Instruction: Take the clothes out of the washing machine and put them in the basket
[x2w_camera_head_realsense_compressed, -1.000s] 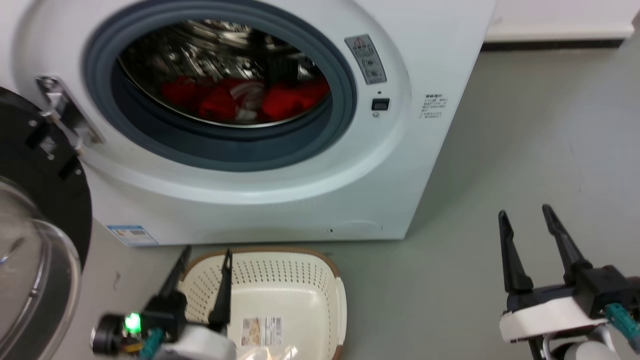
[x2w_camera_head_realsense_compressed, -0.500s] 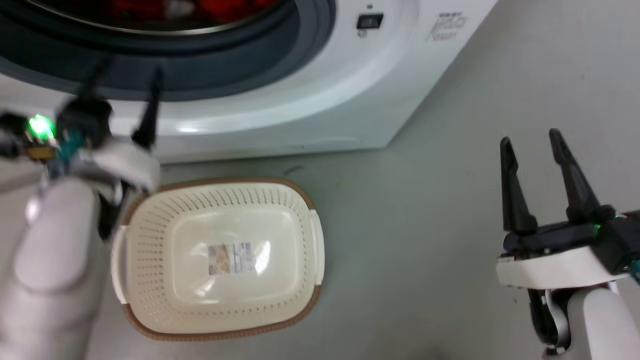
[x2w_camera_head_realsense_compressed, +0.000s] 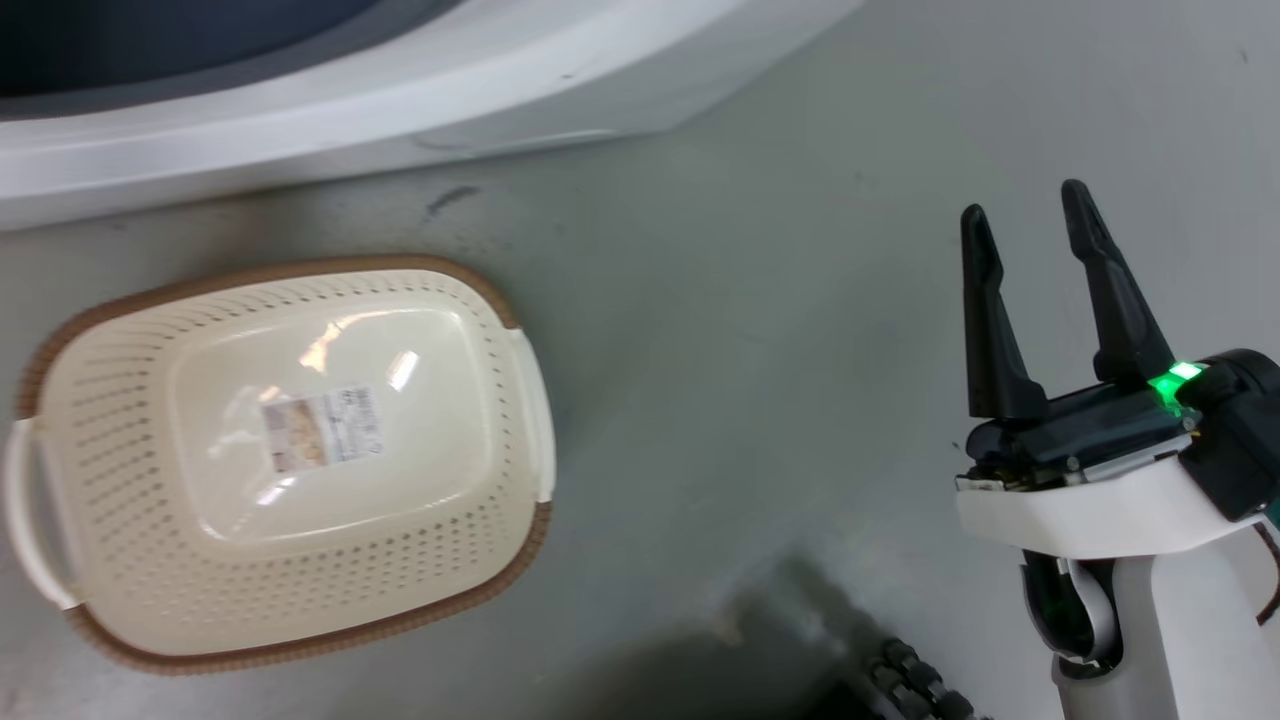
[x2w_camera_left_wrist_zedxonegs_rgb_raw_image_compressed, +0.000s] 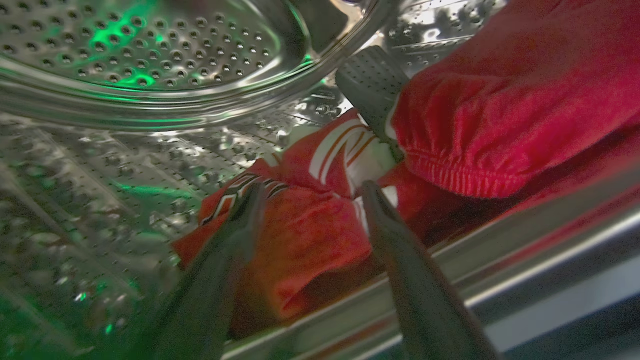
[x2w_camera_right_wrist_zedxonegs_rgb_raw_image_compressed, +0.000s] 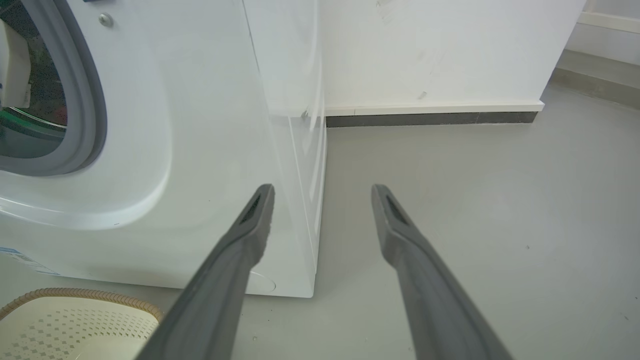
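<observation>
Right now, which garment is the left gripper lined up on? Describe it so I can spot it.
Look inside the washing machine, on the steel drum's floor. The open left gripper frames a red piece of clothing. Unlike the plain red bundle beside it, it carries white stripes.

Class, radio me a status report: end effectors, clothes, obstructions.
Left end effector open, inside drum, aimed at clothes. Right end effector open, empty. Basket without clothes. No obstruction seen.
</observation>
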